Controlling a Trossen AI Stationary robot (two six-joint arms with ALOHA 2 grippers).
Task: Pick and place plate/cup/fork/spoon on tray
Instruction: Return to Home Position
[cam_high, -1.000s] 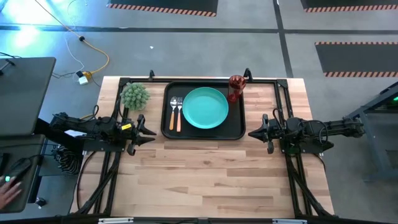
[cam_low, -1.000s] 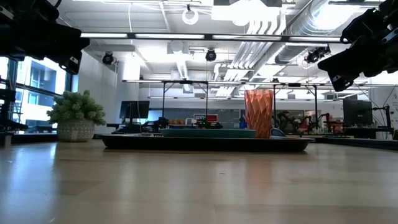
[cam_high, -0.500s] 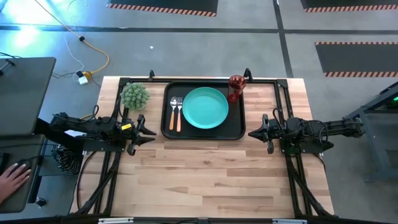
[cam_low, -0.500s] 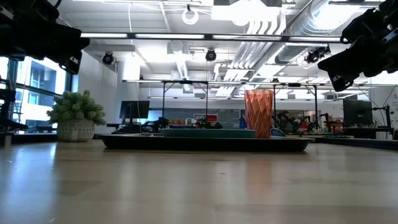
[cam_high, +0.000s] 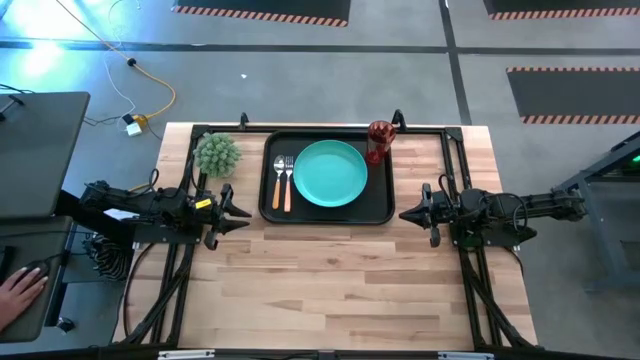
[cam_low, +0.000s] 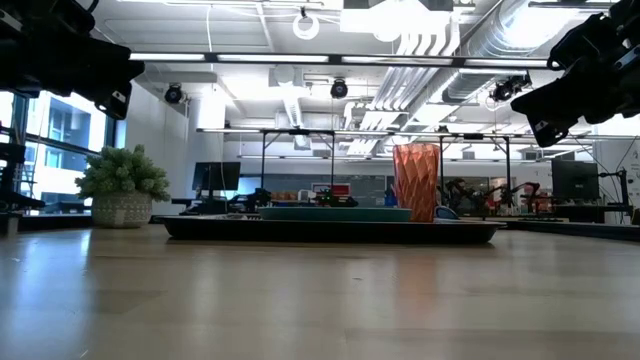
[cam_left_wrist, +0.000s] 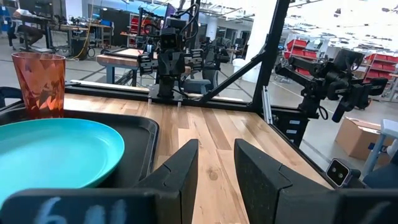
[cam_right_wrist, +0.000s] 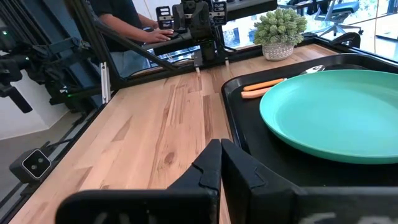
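Note:
The black tray (cam_high: 378, 205) lies at the middle of the table's far half. On it lie the turquoise plate (cam_high: 330, 173) and, to its left, the fork and spoon (cam_high: 282, 185) side by side, handles toward the near edge; the spoon is the left one. The dark-red cup (cam_high: 379, 140) stands upright in the tray's far right corner. My left gripper (cam_high: 243, 210) is open and empty, left of the tray's near left corner; its wrist view shows a gap (cam_left_wrist: 216, 149). My right gripper (cam_high: 405, 214) is shut and empty, right of the tray's near right corner (cam_right_wrist: 220, 148).
A small potted plant (cam_high: 217, 154) stands on the table left of the tray's far left corner. Bare wooden table (cam_high: 340, 280) spreads across the near half. A person's hand (cam_high: 18, 290) rests off the table to the left. A person (cam_right_wrist: 124, 25) shows beyond the table's left side.
Neither gripper nor any tableware has moved. The person's hand off the table's left side has shifted a little.

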